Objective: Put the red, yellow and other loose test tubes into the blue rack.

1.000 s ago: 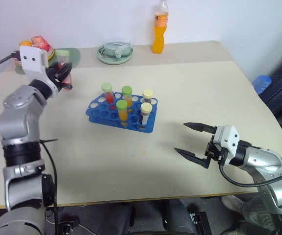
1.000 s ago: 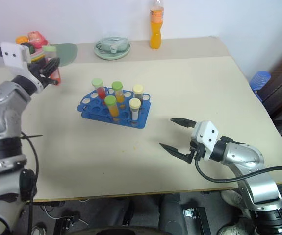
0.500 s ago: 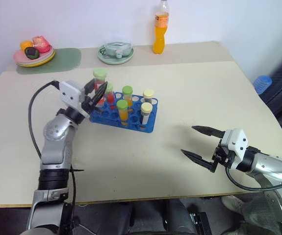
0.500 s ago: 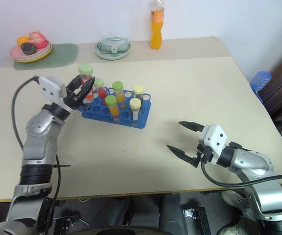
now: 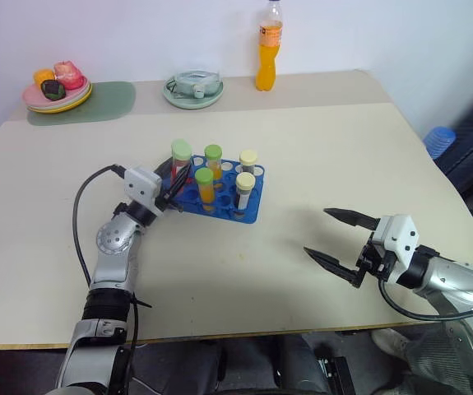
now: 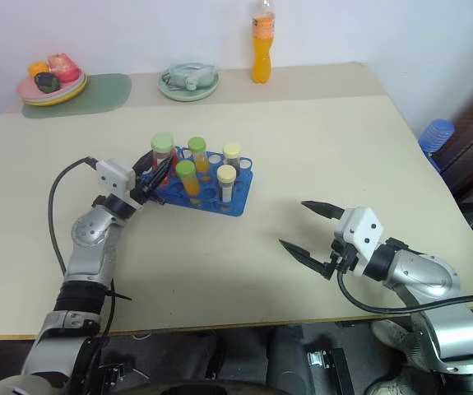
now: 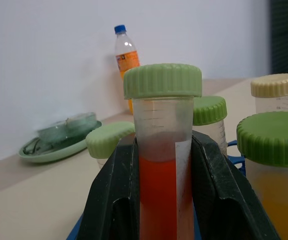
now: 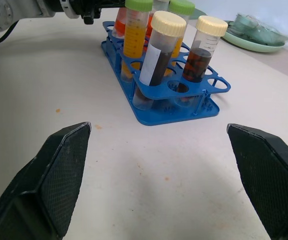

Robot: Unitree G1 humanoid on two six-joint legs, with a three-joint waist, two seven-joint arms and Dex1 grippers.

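Blue rack (image 5: 211, 193) stands mid-bench from the head views, five capped tubes upright in its holes; the left gripper (image 5: 173, 180) holds the red tube (image 5: 180, 169) at the rack's near-left corner, likely lining it up over a hole. Left wrist view: jaws pinch that tube's sides below its green cap. Right wrist view: right gripper (image 8: 166, 170) jaws spread wide, empty, well apart from the rack.

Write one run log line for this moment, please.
left gripper: shut on red test tube, at blue rack | right gripper: open, above table
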